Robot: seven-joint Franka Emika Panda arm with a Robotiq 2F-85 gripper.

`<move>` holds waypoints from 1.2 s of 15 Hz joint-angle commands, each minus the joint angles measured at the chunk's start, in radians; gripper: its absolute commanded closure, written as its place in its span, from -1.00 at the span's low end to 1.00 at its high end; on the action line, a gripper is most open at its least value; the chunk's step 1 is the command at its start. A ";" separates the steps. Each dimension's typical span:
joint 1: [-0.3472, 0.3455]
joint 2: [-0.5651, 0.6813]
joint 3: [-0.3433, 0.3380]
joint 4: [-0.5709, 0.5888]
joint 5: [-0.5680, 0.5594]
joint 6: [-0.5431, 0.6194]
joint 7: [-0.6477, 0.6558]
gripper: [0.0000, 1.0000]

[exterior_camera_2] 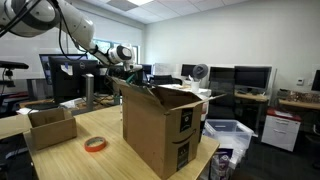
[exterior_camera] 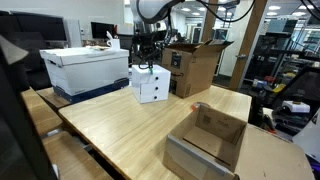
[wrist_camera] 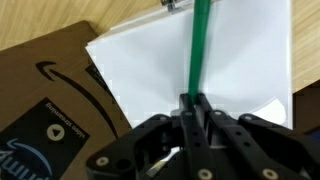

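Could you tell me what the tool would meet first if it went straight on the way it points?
Probably the white box: the tool, shut on a thin green stick, points at its top, so the stick would touch first. Depth is unclear.

White, rounded arm (exterior_camera_2: 78, 36) with black joints and black fingers (wrist_camera: 203, 112).

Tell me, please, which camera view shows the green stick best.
The wrist view: the green stick runs out from the shut gripper, over the white box. In both exterior views it is too small to make out.
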State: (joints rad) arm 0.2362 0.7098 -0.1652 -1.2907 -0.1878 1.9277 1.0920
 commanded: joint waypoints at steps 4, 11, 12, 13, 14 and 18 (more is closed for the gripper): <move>-0.006 0.023 0.005 0.019 -0.040 -0.033 0.049 0.11; -0.008 0.023 0.006 0.028 -0.050 -0.054 0.058 -0.63; -0.007 0.023 0.006 0.028 -0.049 -0.049 0.062 -0.75; -0.007 0.023 0.008 0.029 -0.048 -0.047 0.065 -0.87; -0.007 0.025 0.009 0.031 -0.047 -0.047 0.067 -0.96; -0.007 0.027 0.026 0.025 -0.034 -0.052 0.050 -1.00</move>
State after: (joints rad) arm 0.2372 0.7192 -0.1646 -1.2808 -0.2166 1.8749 1.1272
